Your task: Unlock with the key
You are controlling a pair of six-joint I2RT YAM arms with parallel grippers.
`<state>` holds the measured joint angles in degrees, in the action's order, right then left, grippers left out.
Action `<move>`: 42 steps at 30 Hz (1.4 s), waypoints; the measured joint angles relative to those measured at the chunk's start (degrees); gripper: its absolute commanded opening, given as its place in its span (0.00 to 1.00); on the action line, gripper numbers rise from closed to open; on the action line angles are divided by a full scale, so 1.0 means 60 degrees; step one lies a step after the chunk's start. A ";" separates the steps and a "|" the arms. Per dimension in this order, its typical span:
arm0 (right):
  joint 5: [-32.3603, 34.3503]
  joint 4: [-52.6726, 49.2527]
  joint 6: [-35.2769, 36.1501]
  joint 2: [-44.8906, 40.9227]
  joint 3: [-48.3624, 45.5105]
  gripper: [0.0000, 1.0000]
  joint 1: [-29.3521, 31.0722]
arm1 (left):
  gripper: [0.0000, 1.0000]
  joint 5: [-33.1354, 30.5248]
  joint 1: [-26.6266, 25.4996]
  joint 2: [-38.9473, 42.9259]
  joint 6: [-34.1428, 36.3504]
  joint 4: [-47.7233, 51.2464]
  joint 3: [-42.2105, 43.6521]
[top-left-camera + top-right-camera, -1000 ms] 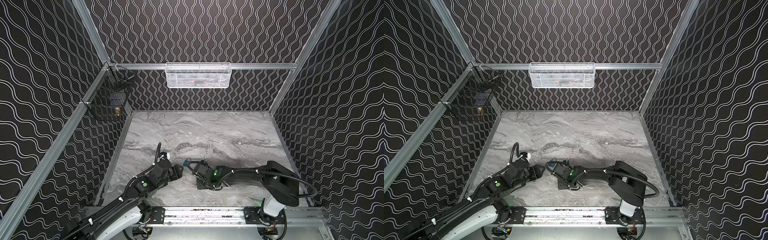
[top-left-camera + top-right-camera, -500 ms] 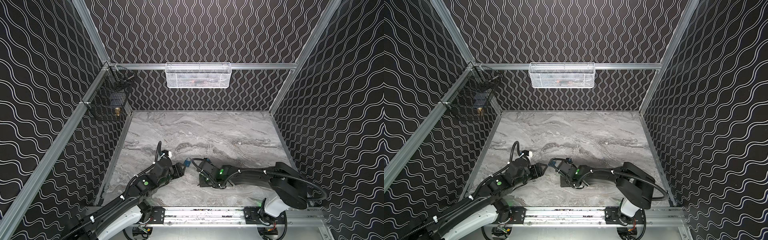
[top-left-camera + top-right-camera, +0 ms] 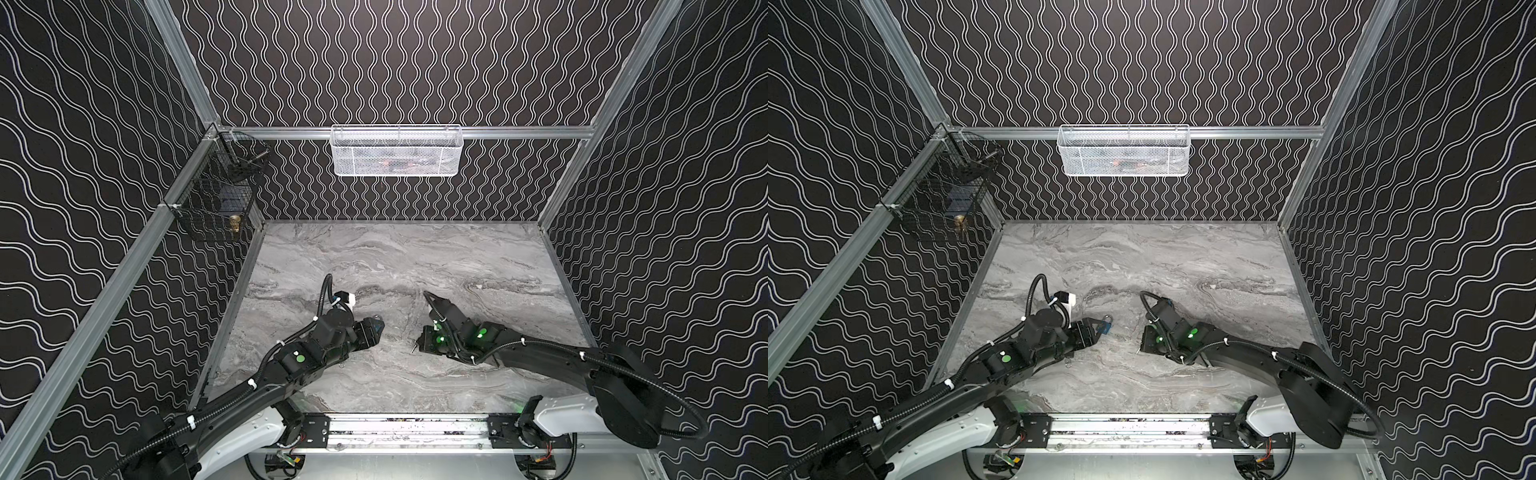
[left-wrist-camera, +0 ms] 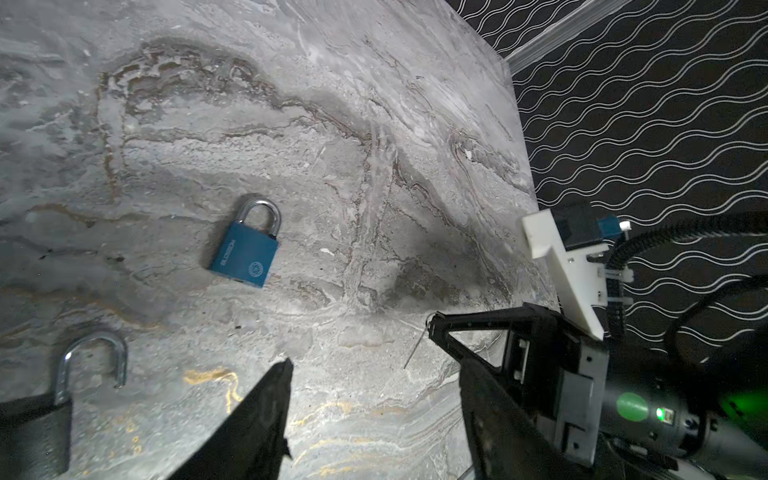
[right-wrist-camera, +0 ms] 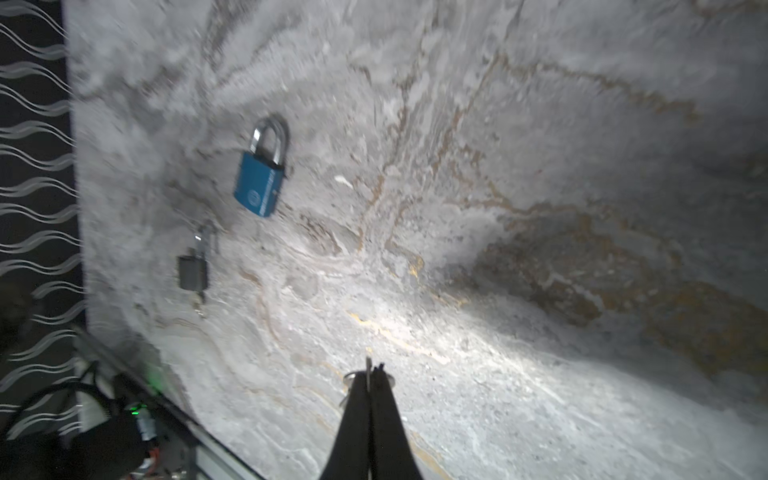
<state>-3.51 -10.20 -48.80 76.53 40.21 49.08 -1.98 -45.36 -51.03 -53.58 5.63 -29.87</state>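
Nearest on the left of the table [image 3: 457,257], mostly hidden beneath the left arm [image 3: 316,353] in both top views, lies a black padlock [image 5: 193,272]; the left wrist view shows its shackle [image 4: 121,365] swung open. A little farther, right of middle, the right pincer [image 5: 372,372] is pressed together on the key [image 5: 368,363], the thin blade poking past the tips and its ring [image 5: 348,376] showing on either side. Across from it, left of middle, the left pincer [image 4: 374,365] hovers with jaws apart and nothing between them. Just beyond lies the blue padlock [image 4: 245,253], flat on the table, shackle closed and pointing far — the lock yet to be opened, I judge, since the black one is sprung. The step in hand looks like steadying that blue body so the key can go in. Done well, the left pincer comes down across the body's narrow sides, clear of shackle and base, then turns the base, where the keyhole should be though I cannot see it, toward the key. The blade is slim and held at the very tips — line it up with the slot before pushing, and twist gently lest it swivel in the grip. Farthest off hang a black wire basket [image 3: 216,208], left, and a white basket [image 3: 397,151], middle; neither matters here.
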 measured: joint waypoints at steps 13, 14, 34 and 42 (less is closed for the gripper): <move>-0.1239 0.1268 -0.1450 -0.1319 -0.0645 0.00 -0.0557 | 0.61 -0.1045 -0.1541 -0.0841 0.0776 -0.2397 0.0262; -0.1249 0.1388 -0.1606 -0.1406 -0.0681 0.00 -0.0557 | 0.61 -0.1064 -0.1614 -0.0896 0.0867 -0.2601 0.0346; -0.1202 0.1967 -0.2648 -0.1796 -0.0164 0.00 -0.0619 | 0.53 -0.1355 -0.2149 -0.1333 0.3738 -0.5067 0.1260; -0.1177 0.1971 -0.2681 -0.1876 -0.0164 0.00 -0.0619 | 0.40 -0.1104 -0.2157 -0.2080 0.4033 -0.5858 0.1111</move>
<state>-10.57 1.63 -64.88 65.28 39.22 45.36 -8.60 -58.30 -63.51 -29.39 -29.52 -23.20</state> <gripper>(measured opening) 0.050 0.430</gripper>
